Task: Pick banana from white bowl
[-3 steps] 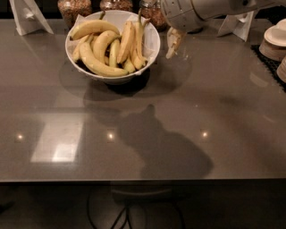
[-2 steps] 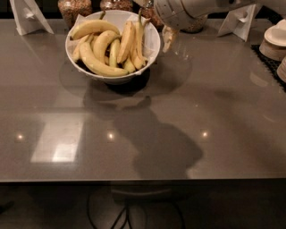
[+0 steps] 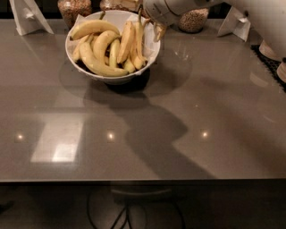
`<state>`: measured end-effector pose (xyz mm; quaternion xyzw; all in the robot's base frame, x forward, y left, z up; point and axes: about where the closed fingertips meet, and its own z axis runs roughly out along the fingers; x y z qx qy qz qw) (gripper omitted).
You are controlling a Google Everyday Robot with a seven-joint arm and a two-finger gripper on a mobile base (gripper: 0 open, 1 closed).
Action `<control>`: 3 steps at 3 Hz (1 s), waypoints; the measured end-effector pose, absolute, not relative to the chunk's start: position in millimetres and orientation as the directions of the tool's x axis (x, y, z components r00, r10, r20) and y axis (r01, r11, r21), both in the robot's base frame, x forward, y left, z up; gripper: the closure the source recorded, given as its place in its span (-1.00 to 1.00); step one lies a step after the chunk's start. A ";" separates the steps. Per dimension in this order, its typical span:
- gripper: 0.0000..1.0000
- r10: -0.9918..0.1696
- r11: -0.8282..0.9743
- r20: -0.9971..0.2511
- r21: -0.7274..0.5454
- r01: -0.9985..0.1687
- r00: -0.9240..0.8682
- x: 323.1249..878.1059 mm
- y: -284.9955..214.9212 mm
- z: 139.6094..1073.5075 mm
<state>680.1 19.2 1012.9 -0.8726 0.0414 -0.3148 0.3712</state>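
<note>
Gripper [image 3: 157,31] moved closer, now at white bowl [image 3: 114,79] rim; banana [image 3: 126,40] just beside it; grip state unclear.

- Kitchen or pantry counter: glossy grey worktop [image 3: 210,103], glass jars [image 3: 73,10] of dry food at the back
- Pale gripper [image 3: 158,31] hangs at the right rim of the round white bowl [image 3: 114,79]
</note>
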 end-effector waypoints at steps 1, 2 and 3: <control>-0.45 -0.276 -0.737 0.537 -0.651 0.183 0.797 700.2 25.8 1002.7; -0.24 -0.258 -0.747 0.540 -0.638 0.189 0.801 713.9 30.6 992.4; -0.22 -0.242 -0.758 0.536 -0.625 0.187 0.808 722.1 33.0 981.4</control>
